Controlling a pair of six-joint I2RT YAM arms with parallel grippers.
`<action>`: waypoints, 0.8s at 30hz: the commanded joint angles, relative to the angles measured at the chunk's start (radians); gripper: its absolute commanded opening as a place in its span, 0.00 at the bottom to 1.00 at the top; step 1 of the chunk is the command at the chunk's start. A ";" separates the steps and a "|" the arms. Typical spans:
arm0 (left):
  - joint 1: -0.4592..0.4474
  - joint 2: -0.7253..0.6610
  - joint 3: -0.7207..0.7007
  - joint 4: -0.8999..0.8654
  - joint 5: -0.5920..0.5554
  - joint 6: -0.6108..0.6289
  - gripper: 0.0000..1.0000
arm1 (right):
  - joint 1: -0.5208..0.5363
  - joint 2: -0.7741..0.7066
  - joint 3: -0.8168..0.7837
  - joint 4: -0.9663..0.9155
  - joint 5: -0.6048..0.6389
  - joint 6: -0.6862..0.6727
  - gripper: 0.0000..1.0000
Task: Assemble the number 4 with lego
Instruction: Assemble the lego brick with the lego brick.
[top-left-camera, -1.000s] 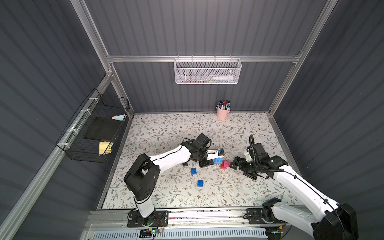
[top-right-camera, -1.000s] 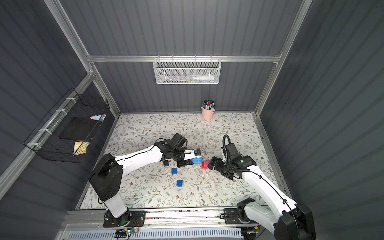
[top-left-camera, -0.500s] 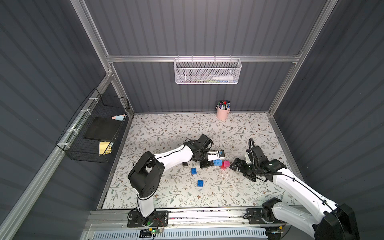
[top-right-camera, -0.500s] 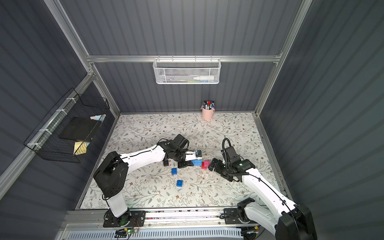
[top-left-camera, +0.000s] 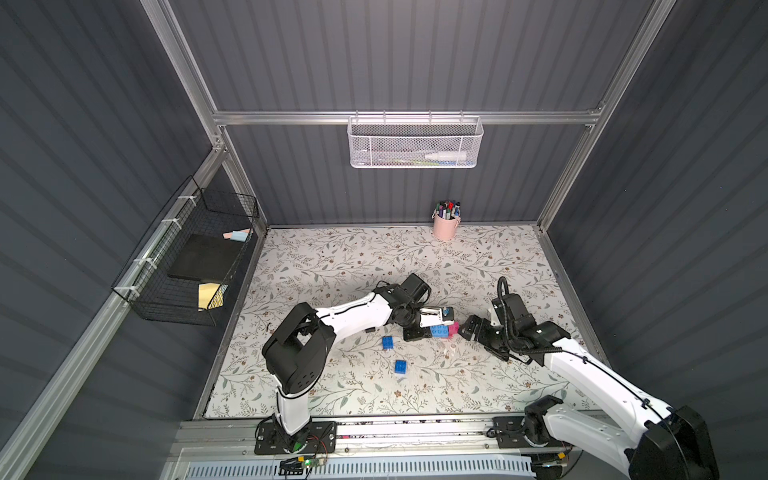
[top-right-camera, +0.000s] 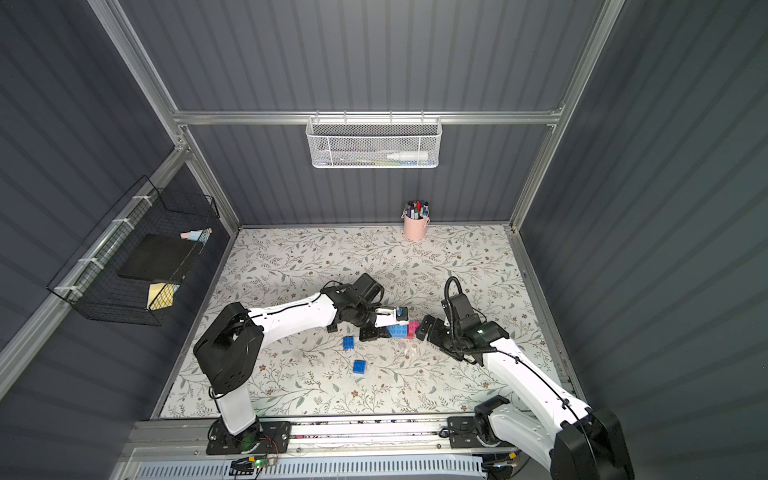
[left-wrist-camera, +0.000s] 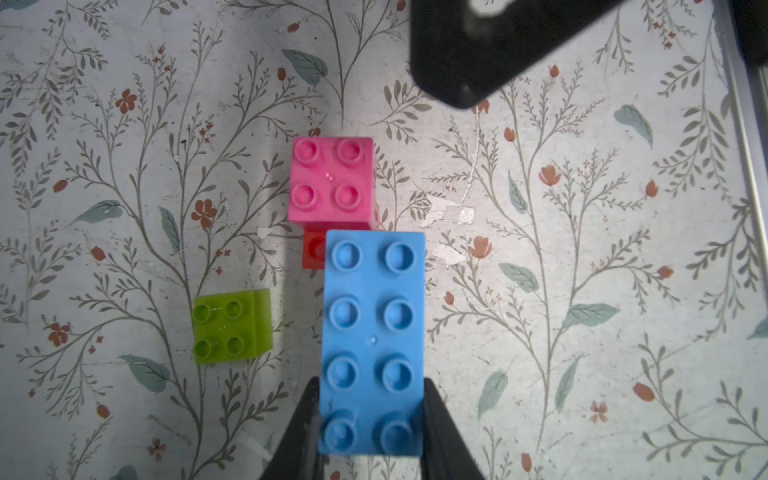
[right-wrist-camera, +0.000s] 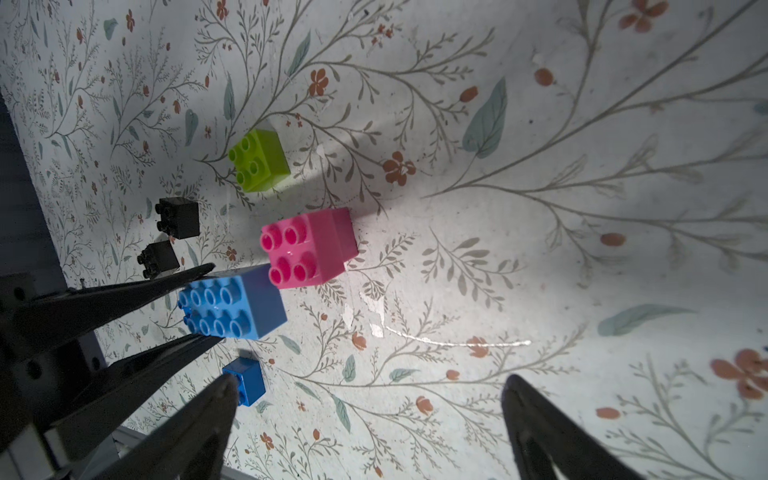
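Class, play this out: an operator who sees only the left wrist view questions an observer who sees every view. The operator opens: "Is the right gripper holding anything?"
Observer: No. The right gripper is open, with nothing between its fingers.
Operator: Are there bricks outside my view?
Observer: Yes. The right wrist view shows a black brick and a second black brick on the mat, set apart.
Operator: Any more?
Observer: Both top views show a dark blue brick and another dark blue brick lying loose nearer the robot's base.
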 joint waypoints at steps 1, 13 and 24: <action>-0.003 0.013 0.017 0.017 0.005 0.008 0.00 | 0.007 0.004 -0.011 0.005 0.013 0.008 0.99; -0.005 0.037 0.037 0.007 -0.014 0.018 0.00 | 0.007 0.017 -0.010 0.010 0.007 -0.002 0.99; -0.004 0.049 0.047 0.017 -0.039 0.012 0.00 | 0.007 0.025 -0.015 0.016 -0.002 -0.003 0.99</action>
